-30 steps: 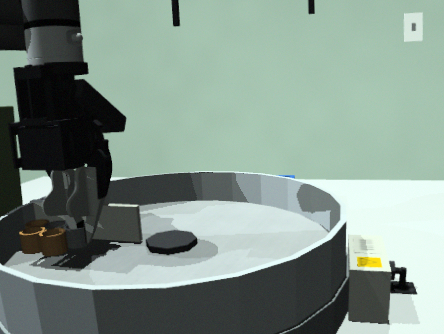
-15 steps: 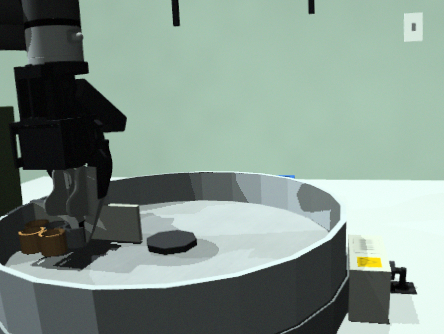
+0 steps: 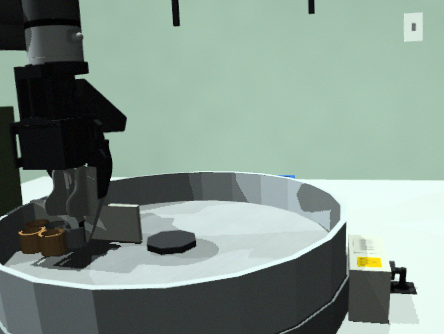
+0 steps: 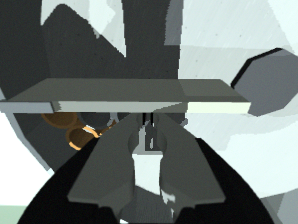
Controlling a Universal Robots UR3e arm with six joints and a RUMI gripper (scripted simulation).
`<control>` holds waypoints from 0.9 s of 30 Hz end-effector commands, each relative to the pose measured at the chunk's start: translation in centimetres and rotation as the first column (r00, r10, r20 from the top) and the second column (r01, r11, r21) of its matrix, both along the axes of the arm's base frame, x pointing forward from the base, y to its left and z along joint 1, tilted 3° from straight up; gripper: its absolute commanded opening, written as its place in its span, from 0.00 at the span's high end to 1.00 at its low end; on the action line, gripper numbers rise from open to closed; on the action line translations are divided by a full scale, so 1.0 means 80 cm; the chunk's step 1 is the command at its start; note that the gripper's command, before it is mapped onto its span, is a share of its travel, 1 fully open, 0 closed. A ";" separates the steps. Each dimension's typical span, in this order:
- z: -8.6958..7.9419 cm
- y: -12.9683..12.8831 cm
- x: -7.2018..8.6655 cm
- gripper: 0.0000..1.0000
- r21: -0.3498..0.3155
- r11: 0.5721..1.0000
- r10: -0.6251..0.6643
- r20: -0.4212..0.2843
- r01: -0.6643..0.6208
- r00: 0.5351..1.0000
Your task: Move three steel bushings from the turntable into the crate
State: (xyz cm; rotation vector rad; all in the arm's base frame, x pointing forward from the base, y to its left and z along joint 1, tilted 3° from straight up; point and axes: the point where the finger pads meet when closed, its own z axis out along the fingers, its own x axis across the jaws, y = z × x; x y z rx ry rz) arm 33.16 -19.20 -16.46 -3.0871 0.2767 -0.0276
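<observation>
I've got the gripper (image 3: 75, 212) pinching a small grey steel bushing (image 4: 148, 134) down in the round grey turntable (image 3: 280, 260); no crate visible, so probably still early.

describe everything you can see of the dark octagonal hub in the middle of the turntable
The dark octagonal hub is a low, flat, matte charcoal block with eight straight sides. It lies level at the centre of the pale grey turntable floor, inside the raised grey rim. Nothing touches it: the gripper and brown bushings stand to its left.
</observation>
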 end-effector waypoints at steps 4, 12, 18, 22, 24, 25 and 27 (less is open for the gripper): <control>0.000 -0.001 -0.001 1.00 -0.001 1.000 -0.001 -0.002 0.001 1.000; 0.000 -0.001 -0.001 1.00 -0.001 1.000 -0.001 -0.002 0.001 1.000; 0.000 -0.001 -0.001 1.00 -0.001 1.000 -0.001 -0.002 0.001 1.000; 0.004 -0.001 -0.001 1.00 -0.001 1.000 -0.001 -0.002 0.001 1.000; 0.008 -0.001 -0.001 1.00 -0.001 1.000 -0.001 -0.003 0.001 1.000; 0.011 -0.001 -0.001 1.00 -0.001 1.000 -0.001 -0.003 0.001 1.000; 0.018 -0.001 -0.002 1.00 0.000 1.000 -0.001 -0.003 0.001 1.000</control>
